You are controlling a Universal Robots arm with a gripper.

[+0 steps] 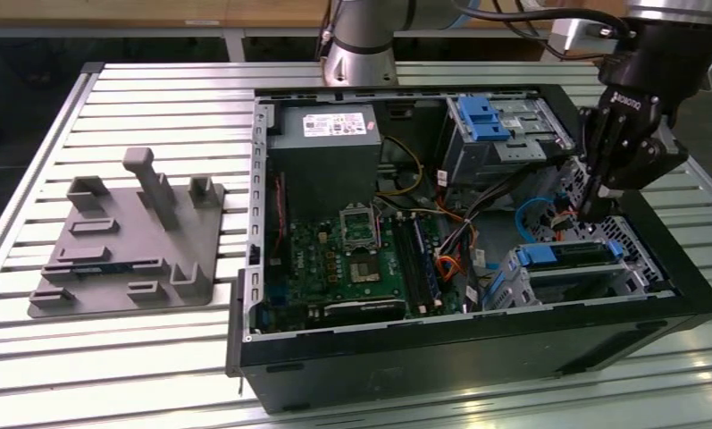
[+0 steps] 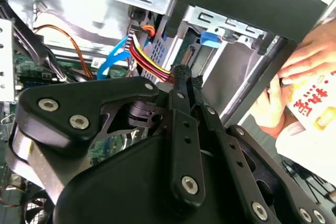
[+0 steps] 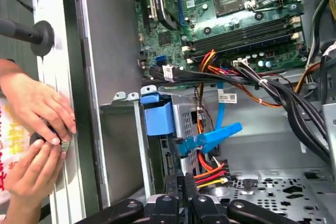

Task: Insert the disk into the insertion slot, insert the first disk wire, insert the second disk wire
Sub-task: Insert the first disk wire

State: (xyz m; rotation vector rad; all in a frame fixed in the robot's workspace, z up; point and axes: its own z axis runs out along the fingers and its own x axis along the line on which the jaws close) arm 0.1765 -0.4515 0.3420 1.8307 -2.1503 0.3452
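In the exterior view the disk (image 1: 566, 254), in its blue carrier, lies inside the insertion slot (image 1: 576, 284), a silver cage at the case's near right corner. My gripper (image 1: 594, 211) hangs just behind that cage. In both wrist views its fingers (image 2: 181, 95) are shut on a black plug carrying red, yellow and black wires (image 2: 149, 59). The plug is held close to the disk's rear end, by the blue carrier tab (image 3: 158, 119). A blue flat disk wire (image 3: 210, 139) with a blue plug hangs loose beside the carrier.
The open black computer case (image 1: 451, 340) holds a motherboard (image 1: 344, 259), a power supply (image 1: 326, 134) and an upper bay with a blue latch (image 1: 487, 121). A person's hands (image 3: 37, 129) are at the table's edge beside the case. A grey fixture (image 1: 123, 241) lies on the table.
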